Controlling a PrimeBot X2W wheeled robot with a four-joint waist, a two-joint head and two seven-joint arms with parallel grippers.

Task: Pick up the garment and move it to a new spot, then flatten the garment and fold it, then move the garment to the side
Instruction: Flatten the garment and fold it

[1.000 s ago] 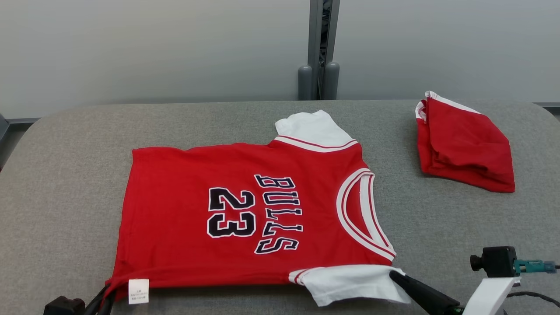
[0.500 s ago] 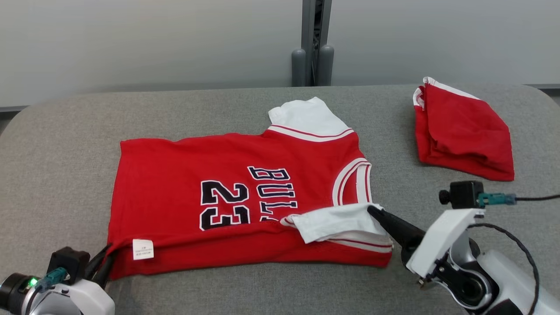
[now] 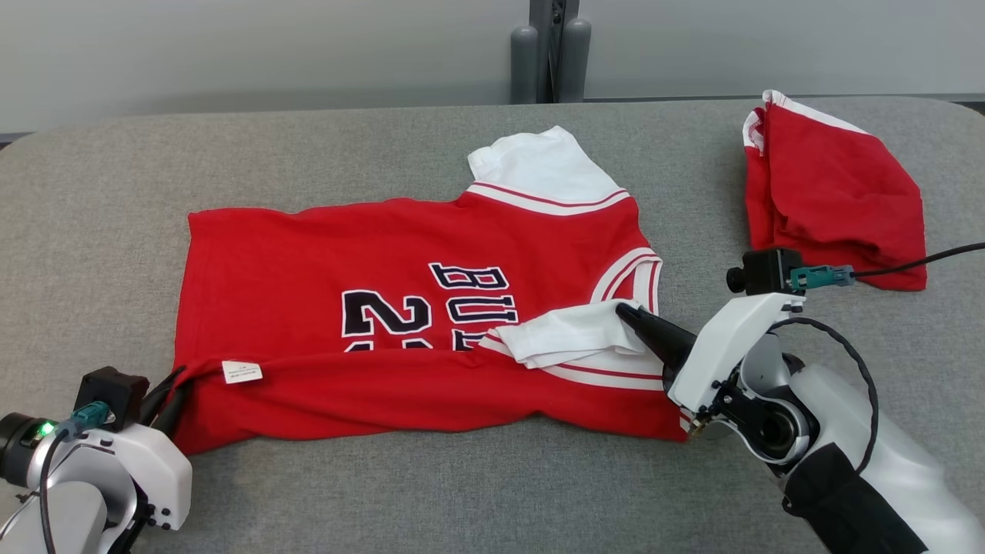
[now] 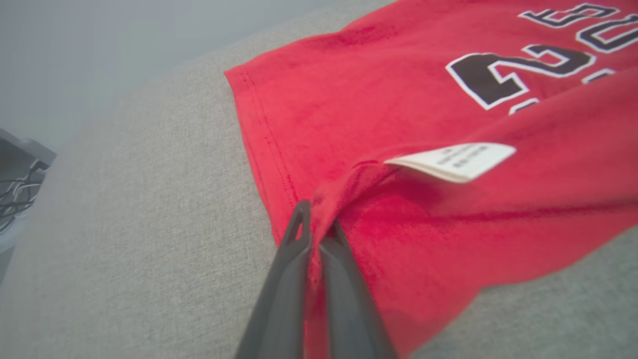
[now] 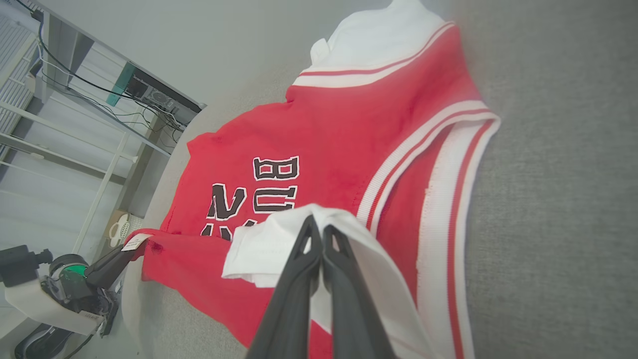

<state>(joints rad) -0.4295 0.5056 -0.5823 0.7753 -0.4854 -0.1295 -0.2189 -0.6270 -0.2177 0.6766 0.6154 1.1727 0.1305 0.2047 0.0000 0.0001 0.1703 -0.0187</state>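
Both claws have drawn the near edge of the Bulls jersey (image 3: 308,254) over itself, mid-surface (image 3: 462,492): left claw (image 4: 317,219) pinches the hem corner (image 4: 324,207), right claw (image 5: 317,228) the white sleeve (image 3: 565,335). Soft, light cloth; we'd keep to seams.

Bright, even light; wrist views soft-focused, bowed at edges.

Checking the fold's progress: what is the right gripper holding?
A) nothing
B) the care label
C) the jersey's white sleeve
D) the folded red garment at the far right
C: the right gripper is shut on the white sleeve, which lies folded over the front of the jersey.
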